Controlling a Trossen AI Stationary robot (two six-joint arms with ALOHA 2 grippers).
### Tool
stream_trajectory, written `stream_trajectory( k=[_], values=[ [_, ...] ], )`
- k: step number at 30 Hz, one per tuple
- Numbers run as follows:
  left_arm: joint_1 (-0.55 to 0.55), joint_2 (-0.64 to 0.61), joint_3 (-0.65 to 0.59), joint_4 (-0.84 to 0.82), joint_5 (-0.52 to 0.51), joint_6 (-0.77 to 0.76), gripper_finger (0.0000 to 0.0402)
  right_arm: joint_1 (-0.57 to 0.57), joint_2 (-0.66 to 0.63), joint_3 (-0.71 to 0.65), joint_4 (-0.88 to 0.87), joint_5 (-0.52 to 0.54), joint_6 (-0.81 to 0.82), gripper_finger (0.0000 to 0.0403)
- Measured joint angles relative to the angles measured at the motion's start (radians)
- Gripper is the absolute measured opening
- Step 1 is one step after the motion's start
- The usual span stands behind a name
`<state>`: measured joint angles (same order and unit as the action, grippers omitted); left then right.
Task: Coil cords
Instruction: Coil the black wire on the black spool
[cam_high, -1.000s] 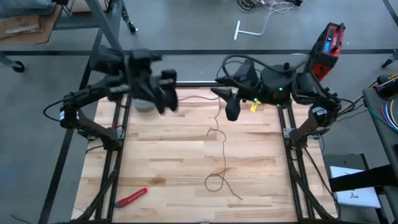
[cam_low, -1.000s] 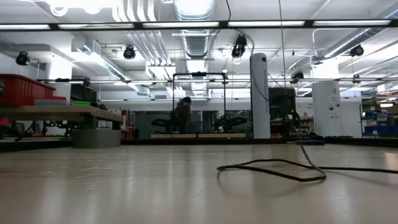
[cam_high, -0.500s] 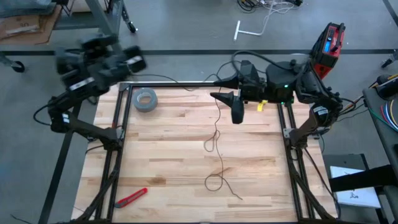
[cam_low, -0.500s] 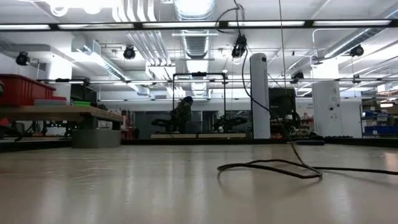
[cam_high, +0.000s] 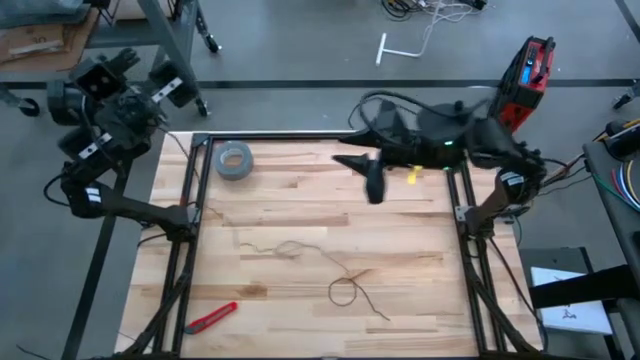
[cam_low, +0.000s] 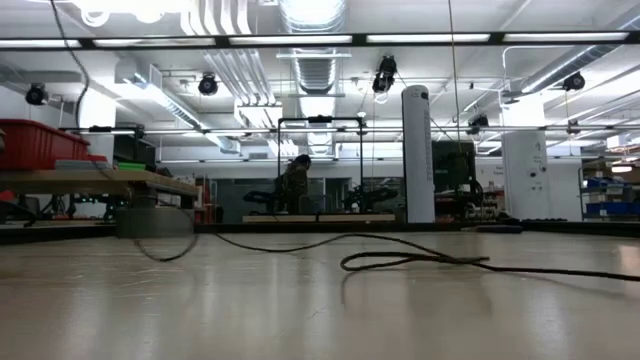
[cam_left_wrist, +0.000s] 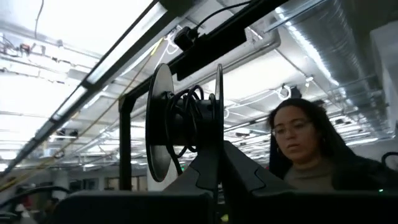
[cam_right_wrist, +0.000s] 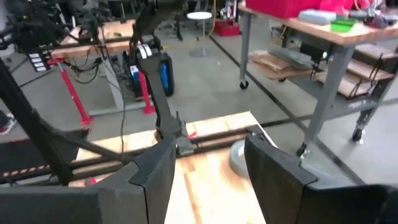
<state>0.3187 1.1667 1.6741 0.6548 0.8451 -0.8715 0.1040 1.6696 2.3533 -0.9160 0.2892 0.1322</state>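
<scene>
The thin black cord (cam_high: 290, 246) lies slack across the wooden table (cam_high: 300, 200) in the high view, with a small loop (cam_high: 345, 292) near the front; the low view shows it snaking over the tabletop (cam_low: 400, 260). Its small black reel (cam_left_wrist: 183, 121), with cord wound on it, is held by my left gripper (cam_left_wrist: 214, 158), which is drawn back beyond the table's far left corner (cam_high: 150, 85). My right gripper (cam_high: 372, 185) hangs over the table's far middle, open, with nothing between its fingers (cam_right_wrist: 208, 155). My left gripper is shut on the reel at the lower rim of one flange (cam_left_wrist: 217, 146), pinched between the two fingers. The reel stands on edge above the fingertips, lifted clear of the table. The cord leaving it cannot be followed in the wrist view.
A grey tape roll (cam_high: 234, 160) lies at the table's far left. A red-handled tool (cam_high: 210, 317) lies near the front left edge, and a small yellow piece (cam_high: 411, 173) sits by the right arm. A person (cam_left_wrist: 305, 143) shows beyond the reel.
My left gripper has swung from above the tape roll out past the table's far left corner and tipped upward, carrying the reel. The cord's far part, which ran up by my right gripper, has come down and now lies across the table toward the left; the loop stayed.
</scene>
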Motion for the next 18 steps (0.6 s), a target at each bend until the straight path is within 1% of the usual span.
stream_trajectory(
  k=[1, 3, 6, 7, 9, 12, 13, 14, 17, 18],
  values=[
    [0.0, 0.0, 0.0, -0.011, -0.001, 0.018, 0.0, 0.0, 0.019, 0.001, 0.029, 0.001, -0.021, 0.0186],
    [0.0, 0.003, 0.0, -0.035, -0.006, 0.055, 0.0, 0.0, 0.06, -0.001, 0.022, -0.001, -0.044, 0.0186],
    [0.001, 0.013, -0.002, -0.083, -0.024, 0.117, 0.0, -0.008, 0.145, -0.004, 0.067, -0.015, -0.046, 0.0186],
    [0.003, 0.019, -0.002, -0.093, -0.028, 0.137, 0.0, -0.019, 0.17, -0.006, 0.078, -0.038, -0.059, 0.0186],
    [0.007, 0.023, -0.002, -0.112, -0.035, 0.168, 0.0, -0.054, 0.207, -0.006, 0.175, -0.124, -0.063, 0.0186],
    [0.016, 0.029, -0.001, -0.147, -0.038, 0.187, 0.0, -0.109, 0.255, 0.0, 0.3, -0.274, 0.011, 0.0186],
    [0.016, 0.031, -0.001, -0.155, -0.041, 0.19, 0.0, -0.123, 0.271, 0.0, 0.318, -0.314, 0.037, 0.0186],
    [0.016, 0.032, -0.001, -0.161, -0.044, 0.19, 0.0, -0.132, 0.285, 0.0, 0.314, -0.339, 0.056, 0.0186],
    [0.016, 0.04, -0.001, -0.167, -0.052, 0.194, 0.0, -0.142, 0.333, -0.003, 0.287, -0.354, 0.07, 0.0186],
    [0.016, 0.039, -0.001, -0.167, -0.052, 0.194, 0.0, -0.144, 0.342, -0.004, 0.287, -0.379, 0.078, 0.0186]
  ],
)
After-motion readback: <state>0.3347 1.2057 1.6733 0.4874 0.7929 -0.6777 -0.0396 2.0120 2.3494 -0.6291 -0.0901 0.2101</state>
